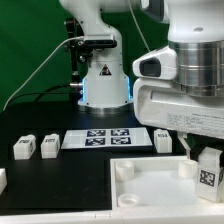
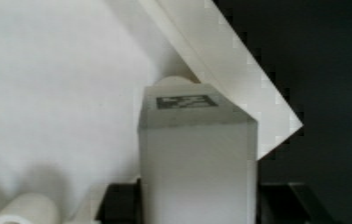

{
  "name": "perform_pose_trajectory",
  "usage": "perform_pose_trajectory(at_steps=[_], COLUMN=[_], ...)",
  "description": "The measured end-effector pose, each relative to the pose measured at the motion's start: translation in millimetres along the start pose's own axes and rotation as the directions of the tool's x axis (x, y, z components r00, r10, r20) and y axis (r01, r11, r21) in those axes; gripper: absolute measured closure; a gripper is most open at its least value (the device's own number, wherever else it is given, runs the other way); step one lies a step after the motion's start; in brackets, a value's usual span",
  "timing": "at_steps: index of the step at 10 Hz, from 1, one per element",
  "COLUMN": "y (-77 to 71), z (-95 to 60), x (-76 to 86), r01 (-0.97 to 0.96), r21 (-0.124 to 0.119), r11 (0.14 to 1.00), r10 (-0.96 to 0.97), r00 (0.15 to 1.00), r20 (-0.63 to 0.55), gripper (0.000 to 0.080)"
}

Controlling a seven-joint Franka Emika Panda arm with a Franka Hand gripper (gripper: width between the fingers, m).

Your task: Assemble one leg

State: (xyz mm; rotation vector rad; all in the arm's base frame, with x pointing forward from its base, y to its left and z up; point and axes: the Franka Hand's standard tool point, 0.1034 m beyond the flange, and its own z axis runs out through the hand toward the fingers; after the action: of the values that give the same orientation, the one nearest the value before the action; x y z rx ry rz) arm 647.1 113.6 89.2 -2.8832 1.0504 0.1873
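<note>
Fingers (image 1: 204,160) closed to the width of one leg (image 1: 207,176), clamped on its two sides. Leg upright between the fingers, tagged face toward the wrist camera.

Step in hand, by judgement: screwing this leg into a corner of the white panel (image 1: 150,190) lying beneath the fingers. Touching the panel or hovering above it: cannot tell. Raised socket (image 1: 186,168) just beside the held leg, toward the exterior view's left.

Next move, likely: keep the leg plumb and perhaps twist, without pushing the panel aside.

Black matte table (image 1: 40,185), mostly bare away from the fingers. Beyond them, the marker board (image 1: 108,137), with spare legs (image 1: 25,148) standing loose near it, well apart from the fingers. Farther back, the arm's base (image 1: 103,85) and a green backdrop (image 1: 30,40).
</note>
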Motion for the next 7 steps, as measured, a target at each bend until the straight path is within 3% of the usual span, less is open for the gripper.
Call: perform_pose_trajectory(at_steps=[4,7], y=[2.5,9.4], z=[-0.7,0.5], x=[1.5,-4.2], r01=[-0.392,-0.809], r21=[0.002,0.098], r11=[0.92,0.58], r10=[0.392,0.813], r00=[0.92,0.582], r20=[-0.006,-0.005], gripper=[0.0508,0.0508])
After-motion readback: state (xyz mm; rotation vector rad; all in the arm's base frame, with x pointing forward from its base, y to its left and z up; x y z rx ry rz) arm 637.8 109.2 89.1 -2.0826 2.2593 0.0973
